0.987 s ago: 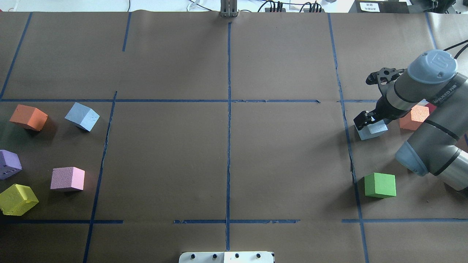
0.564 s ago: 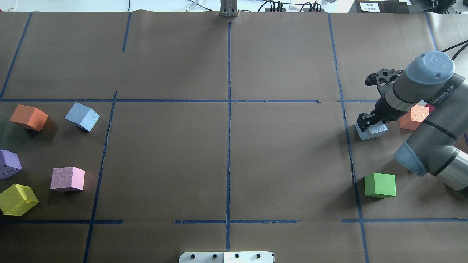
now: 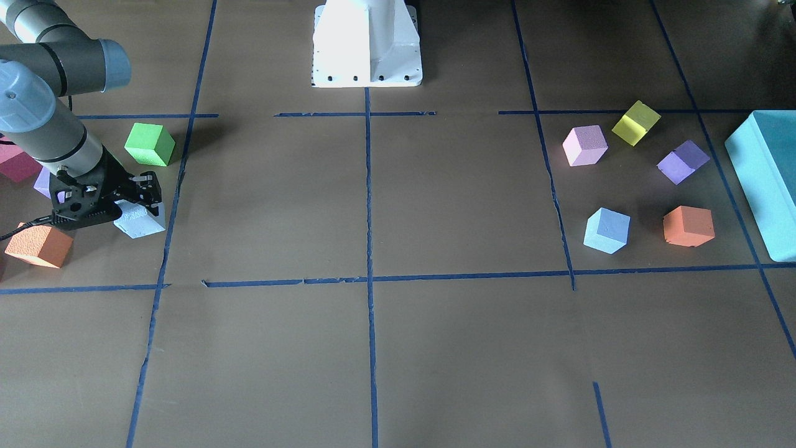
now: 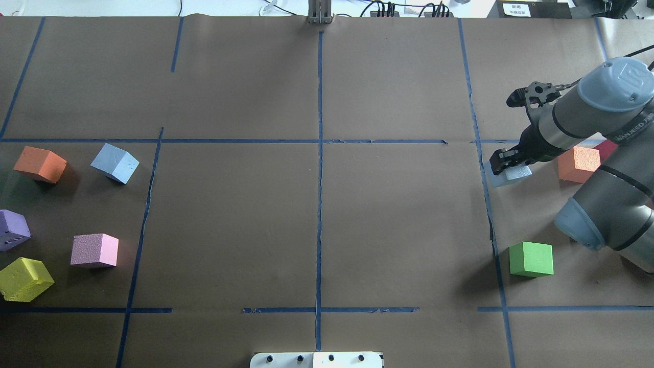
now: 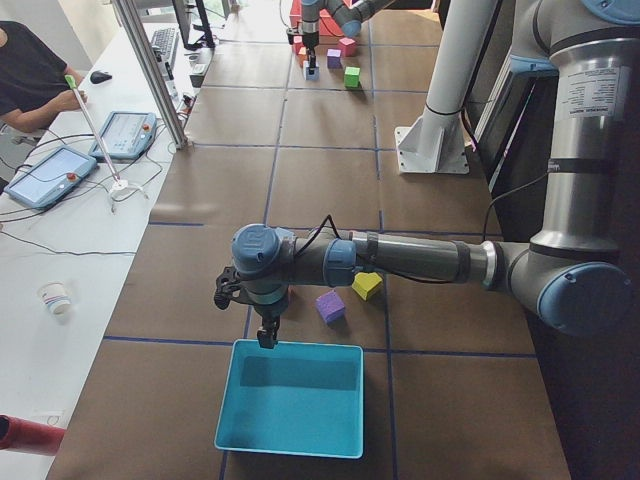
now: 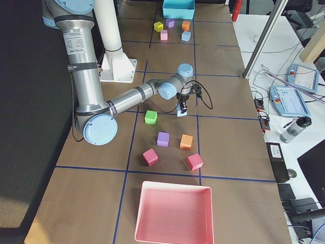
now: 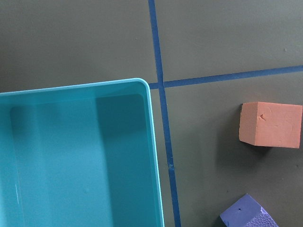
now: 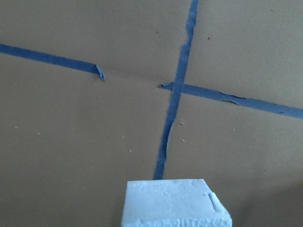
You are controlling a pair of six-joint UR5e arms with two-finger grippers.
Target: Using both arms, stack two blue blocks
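Observation:
My right gripper [image 4: 507, 164] is shut on a light sky-blue block [image 4: 512, 174] and holds it a little above the table, right of the blue tape line. It also shows in the front view [image 3: 138, 199], with the block [image 3: 142, 223] under it. The right wrist view has the block's top [image 8: 176, 203] at the bottom edge. The second blue block [image 4: 115, 162] lies tilted at the far left, and also shows in the front view [image 3: 606, 230]. My left gripper [image 5: 267, 336] shows only in the left side view, over the teal box's rim; I cannot tell whether it is open.
A green cube [image 4: 531, 259] and an orange cube [image 4: 578, 163] lie near the right arm. Orange [image 4: 40, 164], purple [image 4: 13, 230], pink [image 4: 94, 250] and yellow [image 4: 25, 278] cubes lie around the second blue block. The teal box [image 7: 71, 156] is beyond them. A pink tray [image 6: 172, 213] stands at the right end.
My right gripper has closed on the blue block and risen with it, shifting slightly left and away from the robot. The other cubes have not moved.

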